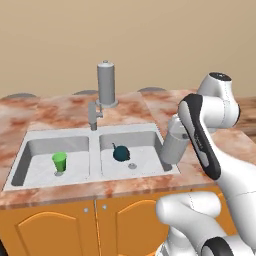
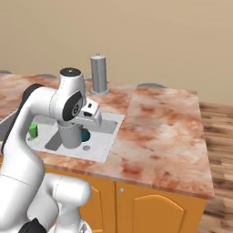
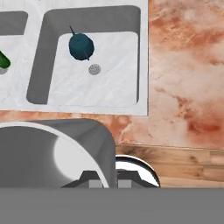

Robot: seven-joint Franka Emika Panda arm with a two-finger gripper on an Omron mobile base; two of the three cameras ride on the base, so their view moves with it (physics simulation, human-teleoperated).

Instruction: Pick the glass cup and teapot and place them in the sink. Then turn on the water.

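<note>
We start with the counter (image 2: 164, 123), marbled and wide, with the sink (image 1: 145, 131) set into it, 2 basins side by side. The teapot (image 1: 120, 153) already lies in the right basin near its drain; a green cup (image 1: 59, 161) stands in the left. The tap (image 1: 106, 82) rises behind the divider. Our gripper (image 3: 107, 181) carries the glass cup (image 1: 175, 145) in front of the sink, jaws pinched close on its wall. We judge 2 risks. Releasing here could tip the cup onto the counter. Lowering it too far left could knock the teapot. A thin-wall grip may also slip if we swing fast.
</note>
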